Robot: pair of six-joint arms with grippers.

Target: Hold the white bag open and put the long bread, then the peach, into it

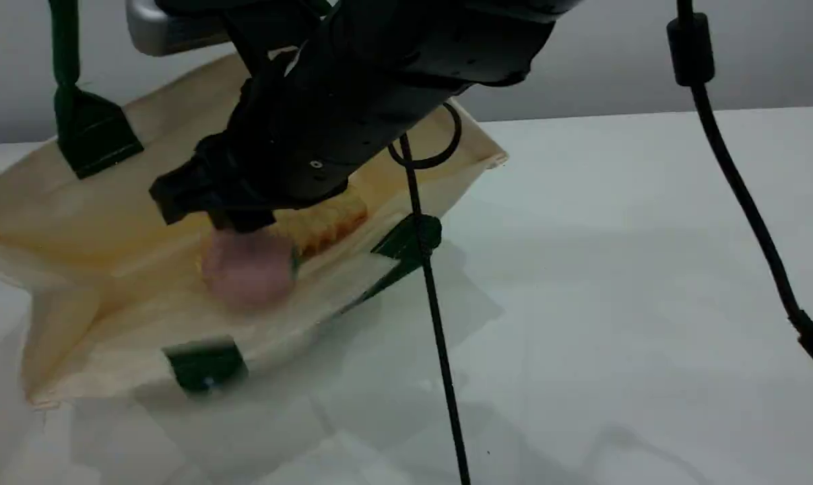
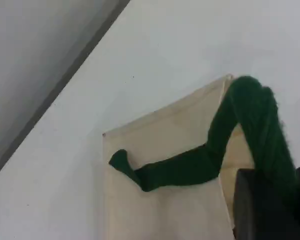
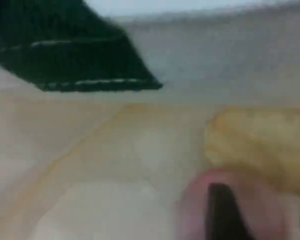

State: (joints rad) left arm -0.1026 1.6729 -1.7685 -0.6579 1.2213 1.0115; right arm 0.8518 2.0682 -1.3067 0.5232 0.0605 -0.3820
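Black cabling hangs closest to the lens and crosses in front of the white bag, which lies on the table with its mouth lifted. Directly beneath the fingertips of the right gripper, the peach is located inside the bag mouth. In the right wrist view it is seen behind the left dark finger, which overlaps it. Whether it is clamped or already let go cannot be told, as the view is blurred.

Just beyond the fingertips, beside the peach, the long bread is lodged. Its long axis runs away from the gripper along the inner fabric.

The left gripper is pressed together on the green strap handle, by which the upper panel is raised.

The right arm is judged the nearer one. Release of the peach and withdrawal back out of the mouth are indicated.

Materials:
- bag: limp matte canvas
- strap: fuzzy and woven
- loaf: golden, ridged crosswise
- fruit: round, dull pink
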